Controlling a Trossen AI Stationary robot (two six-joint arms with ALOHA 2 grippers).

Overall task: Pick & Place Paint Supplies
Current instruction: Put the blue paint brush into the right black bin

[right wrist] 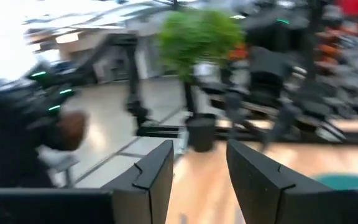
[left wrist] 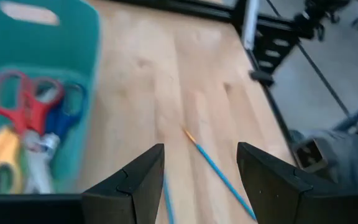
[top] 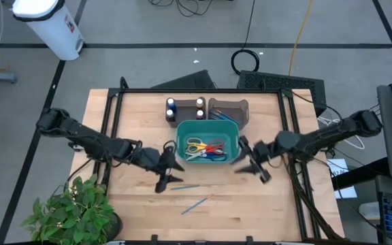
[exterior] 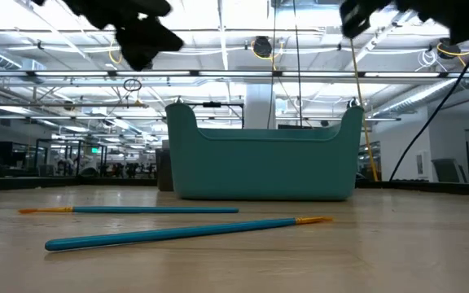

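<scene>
Worktop (top: 264,211), two arms. Left gripper (top: 168,175): fingers parted, empty, above two blue paintbrushes (top: 194,203) lying toward the front edge. Right gripper (top: 250,165): fingers apart, empty, beside the teal bin (top: 231,128) of scissors (top: 205,149). Paint bottles (top: 184,107) stood behind the bin, near the back edge.

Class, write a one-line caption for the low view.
Two blue paintbrushes lie on the table before a teal bin.

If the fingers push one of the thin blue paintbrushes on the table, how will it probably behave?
The paintbrush is thin and round, so it would likely roll or pivot. It lies flat on the table, leaving little to grip. It looks light and probably stiff.
</scene>
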